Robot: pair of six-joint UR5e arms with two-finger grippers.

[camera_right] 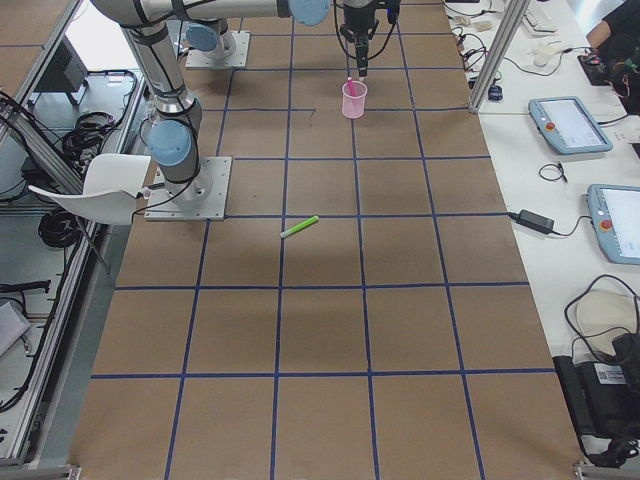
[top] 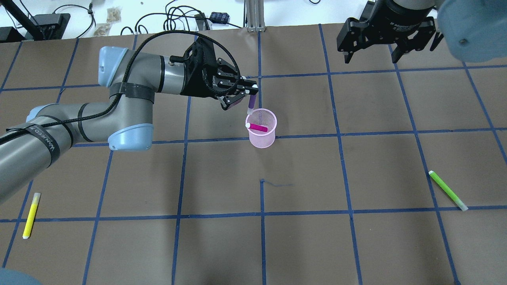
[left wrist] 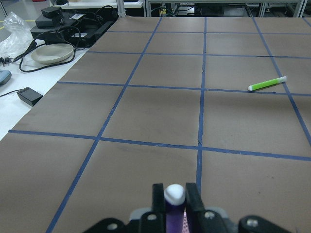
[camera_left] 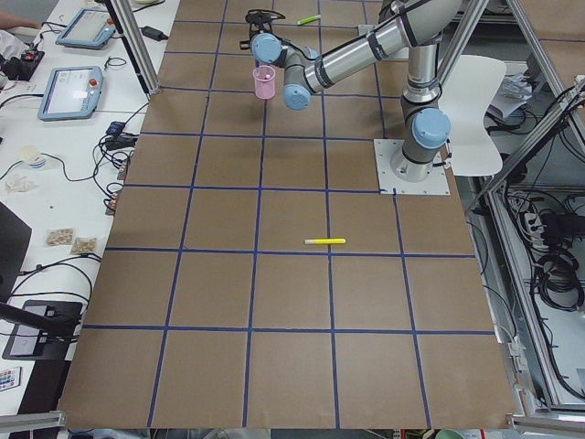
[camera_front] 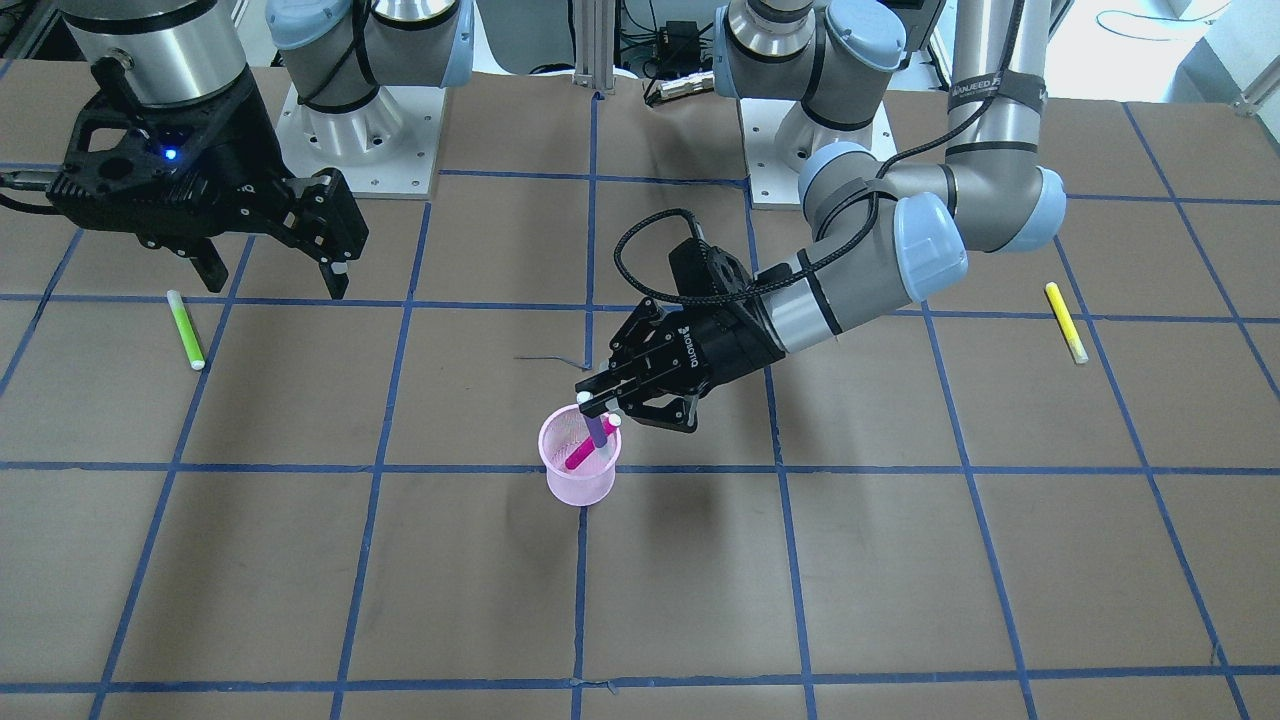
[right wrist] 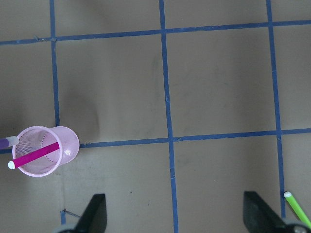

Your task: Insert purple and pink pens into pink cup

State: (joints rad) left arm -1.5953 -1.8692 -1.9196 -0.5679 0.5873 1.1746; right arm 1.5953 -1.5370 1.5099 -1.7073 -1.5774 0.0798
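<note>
Jaws of left gripper [top: 251, 89] clamped on upright purple pen [top: 251, 103], lower end at rim of pink mesh cup [top: 261, 136] near middle of table [top: 356, 245]. Pink pen [top: 258, 127] slanted inside pink mesh cup. Jaws of right gripper [top: 370, 55] wide apart, raised above table.

The pink cup [top: 261, 139] is fine translucent mesh; the pink pen [top: 260, 128] and purple pen [top: 251, 105] look like smooth plastic; the table [top: 356, 237] is matt brown, paper-like; the left gripper [top: 251, 88] is matt black.
</note>
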